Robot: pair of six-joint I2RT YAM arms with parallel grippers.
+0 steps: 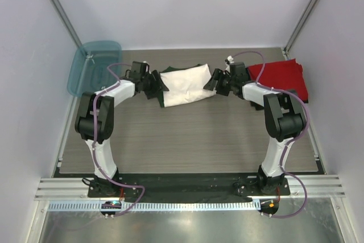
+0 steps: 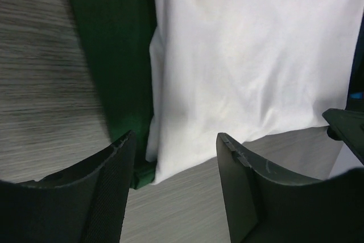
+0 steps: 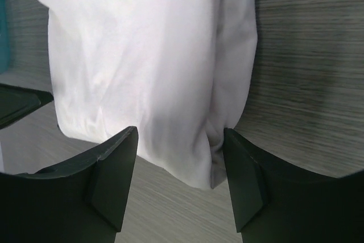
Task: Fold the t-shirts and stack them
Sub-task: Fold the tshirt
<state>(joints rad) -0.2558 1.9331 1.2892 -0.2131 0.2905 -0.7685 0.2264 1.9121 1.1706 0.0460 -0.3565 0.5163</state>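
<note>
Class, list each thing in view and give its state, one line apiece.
white t-shirt: folded, lying flat
red t-shirt: folded, far right
teal tub: looks empty
left gripper: jaws open astride white t-shirt's edge
right gripper: jaws open astride its other edge

folded shirt (image 1: 185, 85) centre | tub (image 1: 94, 65) far left | shirt stack (image 1: 282, 76) far right

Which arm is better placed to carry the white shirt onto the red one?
Right, probably: the right end effector sits at the right end of the white shirt, jaws open, and the red shirt lies beside that arm. The left end effector is at the far end.
</note>
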